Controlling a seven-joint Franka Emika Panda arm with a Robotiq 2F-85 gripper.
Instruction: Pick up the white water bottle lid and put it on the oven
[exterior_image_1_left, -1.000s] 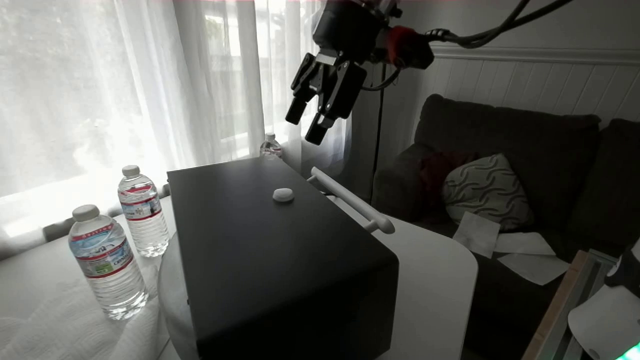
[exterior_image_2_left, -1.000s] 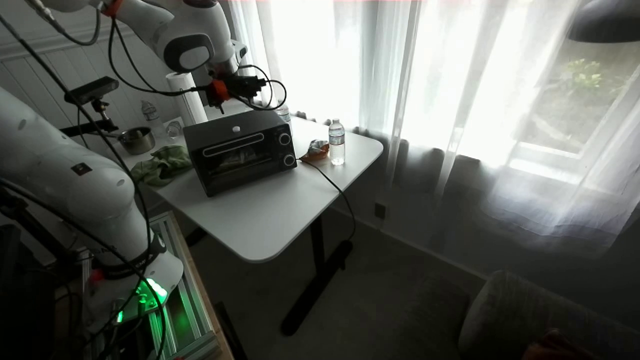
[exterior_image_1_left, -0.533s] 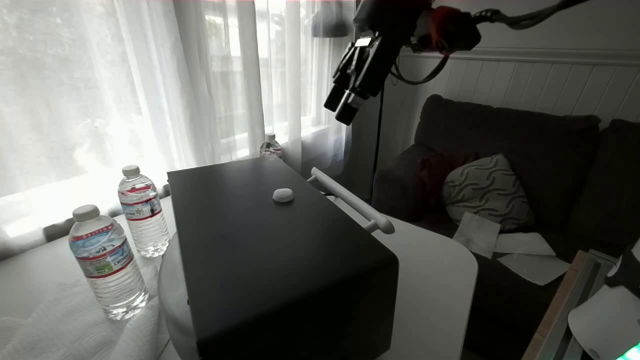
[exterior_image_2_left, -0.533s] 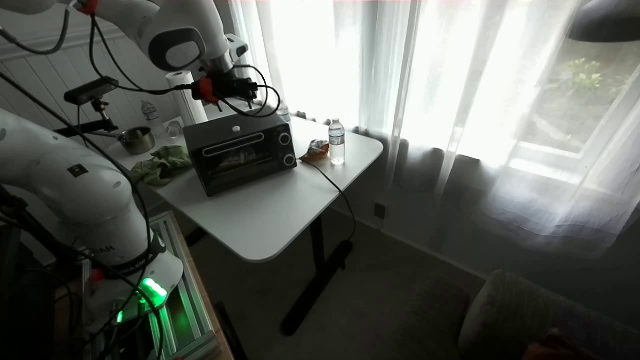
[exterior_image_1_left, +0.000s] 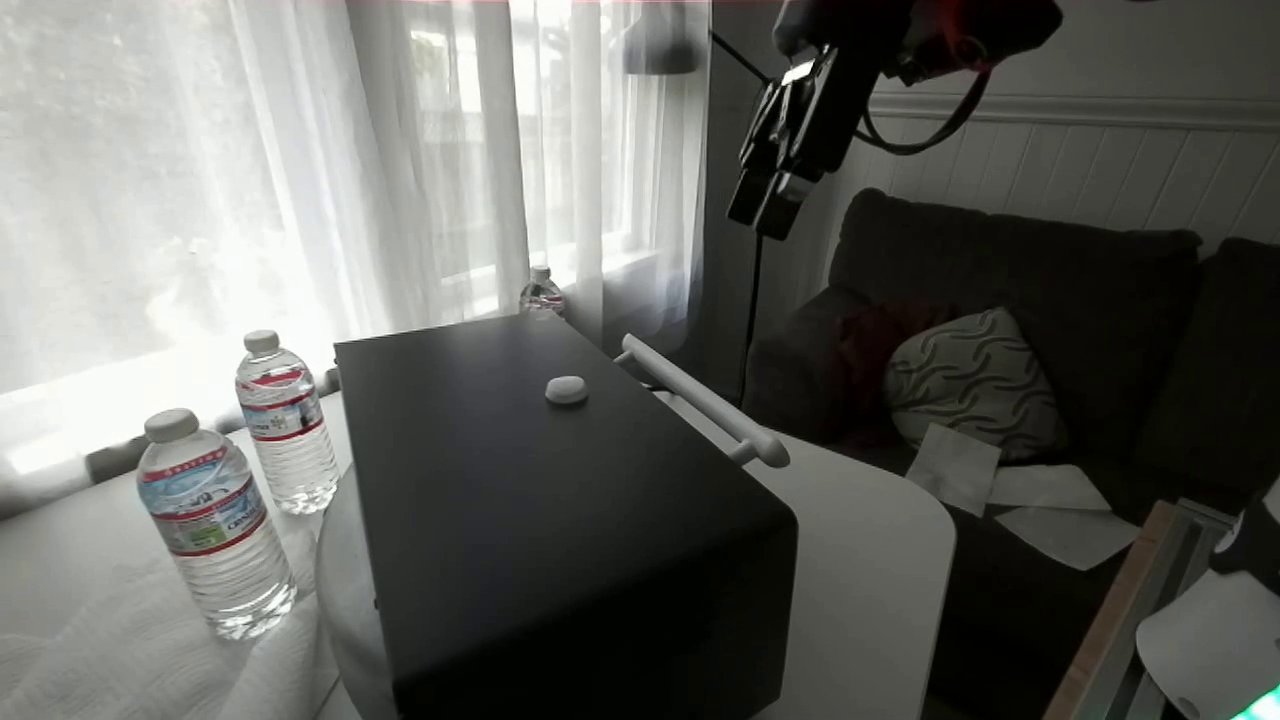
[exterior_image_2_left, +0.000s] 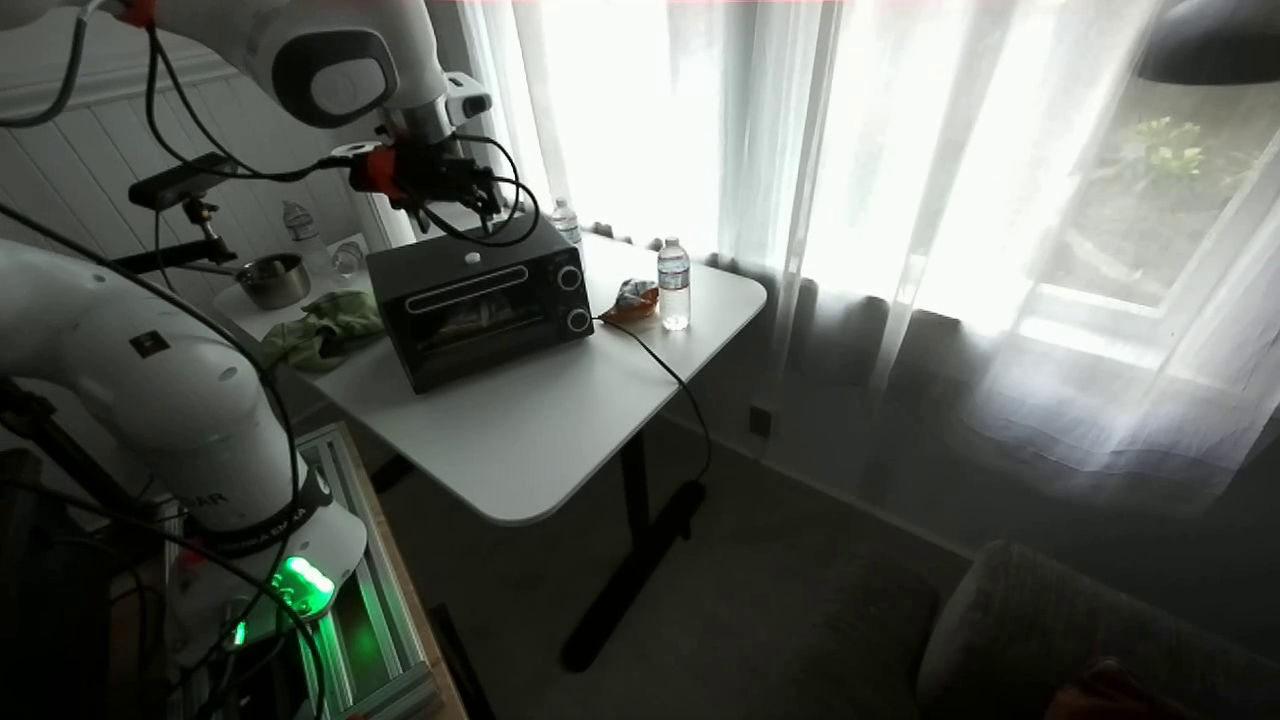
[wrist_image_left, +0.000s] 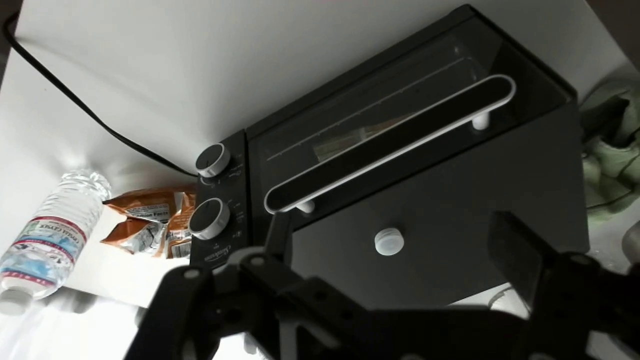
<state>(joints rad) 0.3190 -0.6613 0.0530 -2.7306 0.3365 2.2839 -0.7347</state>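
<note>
The white bottle lid (exterior_image_1_left: 567, 390) lies on the flat top of the black toaster oven (exterior_image_1_left: 480, 520). The lid also shows in an exterior view (exterior_image_2_left: 472, 258) and in the wrist view (wrist_image_left: 389, 242), near the oven's handle edge. The oven also shows in the wrist view (wrist_image_left: 450, 210) and in an exterior view (exterior_image_2_left: 430, 262). My gripper (wrist_image_left: 397, 232) is open and empty, its fingers wide apart. In the wrist view the lid appears between the fingers but well beyond them. In both exterior views the gripper (exterior_image_1_left: 763, 207) hangs above the oven, apart from the lid.
The oven's handle (exterior_image_1_left: 700, 395) juts out along its front. Water bottles (exterior_image_1_left: 215, 525) (exterior_image_1_left: 287, 425) stand behind the oven; another bottle (exterior_image_2_left: 675, 285) and an orange snack bag (wrist_image_left: 150, 220) lie beside its knobs. A green cloth (exterior_image_2_left: 330, 330) and a pot (exterior_image_2_left: 273, 282) are at its other side.
My gripper has moved right in an exterior view and left and slightly down in an exterior view. It appears to have turned. The lid and the oven have not moved.
</note>
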